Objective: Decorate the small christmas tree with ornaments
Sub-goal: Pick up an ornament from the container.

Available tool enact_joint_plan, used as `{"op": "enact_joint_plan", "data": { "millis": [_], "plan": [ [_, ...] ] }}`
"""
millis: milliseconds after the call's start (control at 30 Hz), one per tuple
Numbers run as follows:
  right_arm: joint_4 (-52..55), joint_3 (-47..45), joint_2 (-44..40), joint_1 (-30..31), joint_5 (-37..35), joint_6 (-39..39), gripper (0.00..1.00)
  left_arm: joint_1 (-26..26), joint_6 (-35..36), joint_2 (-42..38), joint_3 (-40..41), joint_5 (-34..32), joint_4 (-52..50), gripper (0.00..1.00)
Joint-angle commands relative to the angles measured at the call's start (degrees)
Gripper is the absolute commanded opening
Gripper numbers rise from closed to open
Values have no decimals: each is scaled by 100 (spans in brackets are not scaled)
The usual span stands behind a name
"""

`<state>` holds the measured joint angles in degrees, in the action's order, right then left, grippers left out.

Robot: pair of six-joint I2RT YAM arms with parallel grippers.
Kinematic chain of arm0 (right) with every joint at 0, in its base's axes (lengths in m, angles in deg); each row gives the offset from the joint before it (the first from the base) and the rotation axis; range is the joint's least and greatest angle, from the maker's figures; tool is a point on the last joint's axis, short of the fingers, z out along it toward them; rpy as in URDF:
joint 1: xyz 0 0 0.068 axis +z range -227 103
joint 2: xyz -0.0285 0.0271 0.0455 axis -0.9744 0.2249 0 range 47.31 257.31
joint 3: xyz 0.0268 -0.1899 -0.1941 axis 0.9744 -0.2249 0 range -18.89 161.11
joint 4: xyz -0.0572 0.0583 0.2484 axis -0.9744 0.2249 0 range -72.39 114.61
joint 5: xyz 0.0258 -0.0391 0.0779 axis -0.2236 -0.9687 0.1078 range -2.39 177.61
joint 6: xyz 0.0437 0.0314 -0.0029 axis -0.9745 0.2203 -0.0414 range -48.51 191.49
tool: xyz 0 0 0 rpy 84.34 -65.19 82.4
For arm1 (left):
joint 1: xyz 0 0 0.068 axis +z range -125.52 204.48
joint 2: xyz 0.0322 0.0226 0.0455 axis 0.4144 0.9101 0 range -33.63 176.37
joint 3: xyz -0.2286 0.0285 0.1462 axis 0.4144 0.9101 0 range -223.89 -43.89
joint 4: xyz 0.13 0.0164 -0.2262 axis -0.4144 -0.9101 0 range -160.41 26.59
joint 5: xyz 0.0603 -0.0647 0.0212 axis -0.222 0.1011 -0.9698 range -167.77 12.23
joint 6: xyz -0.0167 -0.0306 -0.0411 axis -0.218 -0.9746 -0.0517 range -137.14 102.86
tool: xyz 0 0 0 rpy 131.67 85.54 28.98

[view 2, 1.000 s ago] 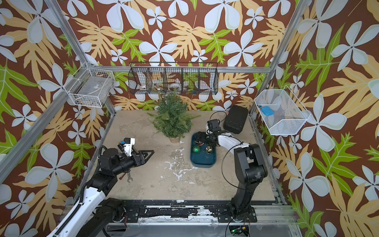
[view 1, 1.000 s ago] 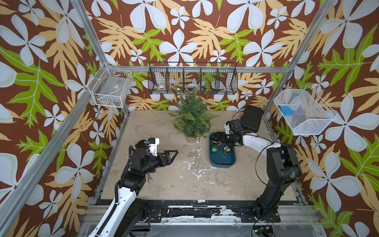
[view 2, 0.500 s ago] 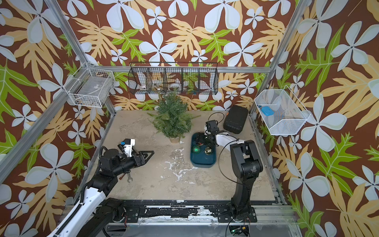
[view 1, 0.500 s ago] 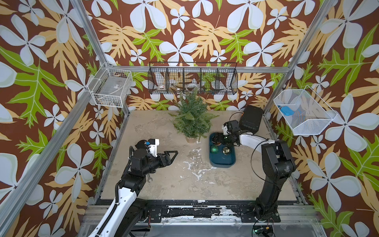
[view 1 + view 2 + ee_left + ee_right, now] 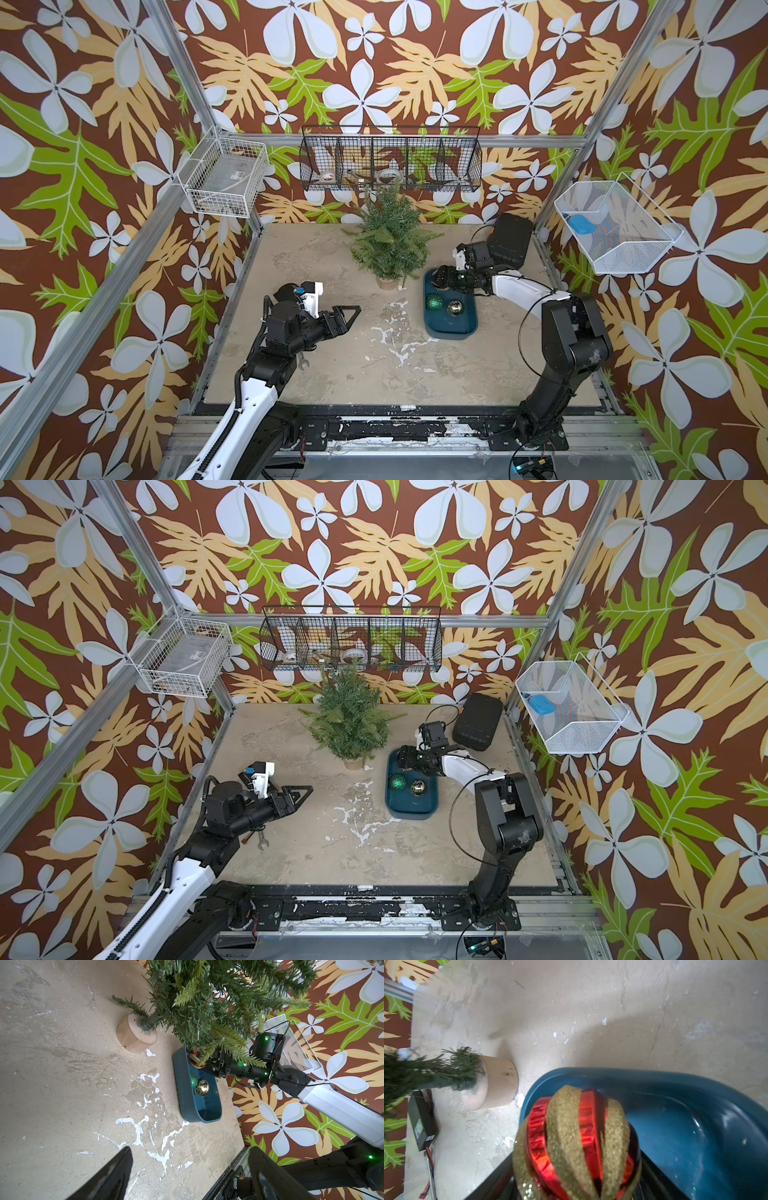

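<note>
Right gripper (image 5: 576, 1167) clamps the large bauble (image 5: 575, 1130), shiny red with gold glitter stripes, at the far end of the teal tray (image 5: 451, 330), near the small christmas tree (image 5: 388, 241) in its tan pot (image 5: 387, 283). Beside it in the tray lie the green glitter bauble (image 5: 435, 302) and the shiny gold bauble (image 5: 455, 306). Over the counter (image 5: 332, 386), the left gripper (image 5: 352, 317) hovers with jaws spread wide.

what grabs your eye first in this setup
The loud floral wallpaper covers the walls. Against it the small christmas tree stands at the back middle of the table. Beside it, the right gripper grips a big red-and-gold ornament at the blue tray's far end.
</note>
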<state>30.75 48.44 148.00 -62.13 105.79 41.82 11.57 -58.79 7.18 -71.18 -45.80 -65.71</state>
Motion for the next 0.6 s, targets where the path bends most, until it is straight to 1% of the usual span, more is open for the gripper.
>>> {"op": "enact_joint_plan", "data": {
  "millis": [0, 167, 333, 567],
  "plan": [
    [71, -83, -393, -2, 23, 40, 78, -3, -54, -29, -29, 63, 183, 89],
    [330, -229, -1314, 6, 3, 83, 77, -6, -98, -44, -147, 89, 186, 88],
    [707, -203, -2149, -1, 48, 139, 77, -8, -214, 0, -285, 197, 404, 87],
    [1151, -54, -3056, 75, 341, 158, 77, -18, -454, 25, -496, 439, 823, 80]
  ]
}}
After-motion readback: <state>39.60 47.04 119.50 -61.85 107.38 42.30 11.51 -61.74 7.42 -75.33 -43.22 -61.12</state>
